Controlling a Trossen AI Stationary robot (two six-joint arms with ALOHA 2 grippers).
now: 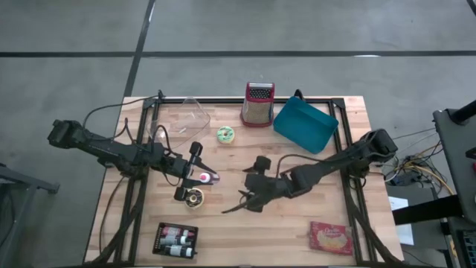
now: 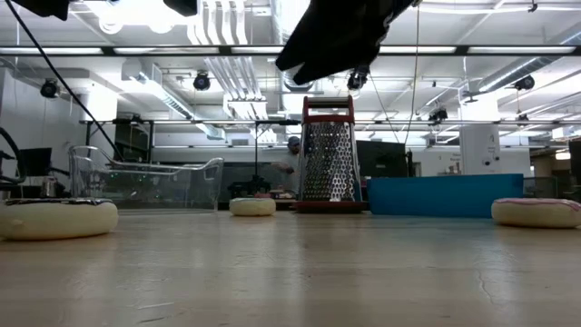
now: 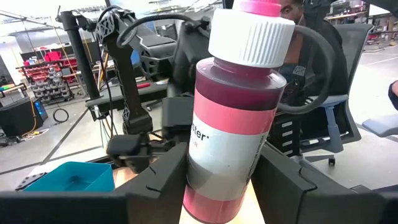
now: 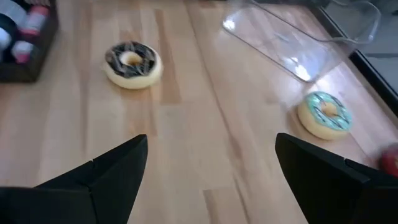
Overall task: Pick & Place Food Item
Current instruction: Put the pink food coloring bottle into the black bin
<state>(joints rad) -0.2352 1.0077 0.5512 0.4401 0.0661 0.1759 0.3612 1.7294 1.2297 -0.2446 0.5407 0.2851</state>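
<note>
Nearest on the surface [image 1: 297,238] sit a black rack of bottles [image 1: 175,240] at left and a pink packet [image 1: 331,237] at right. The left tool [image 1: 195,177] grips a pink bottle [image 1: 203,177] above a chocolate donut [image 1: 195,197]. The right tool [image 1: 249,195] gapes empty mid-surface. Farther off: green donut [image 1: 225,134], clear container [image 1: 190,115], grater [image 1: 258,103], blue bin [image 1: 305,124].

Both arms are showing as matte black, jointed segments, slim along the links and bulkier at the joints. A black cable is looping along the left arm [image 1: 111,149] and another is arcing over the right arm [image 1: 335,160]. The left gripper [image 3: 221,180] fingers are showing as angular black plastic blocks. The right gripper [image 4: 208,171] fingers are appearing as wedge-shaped, dark, faceted plates with plain, unmarked faces.
</note>
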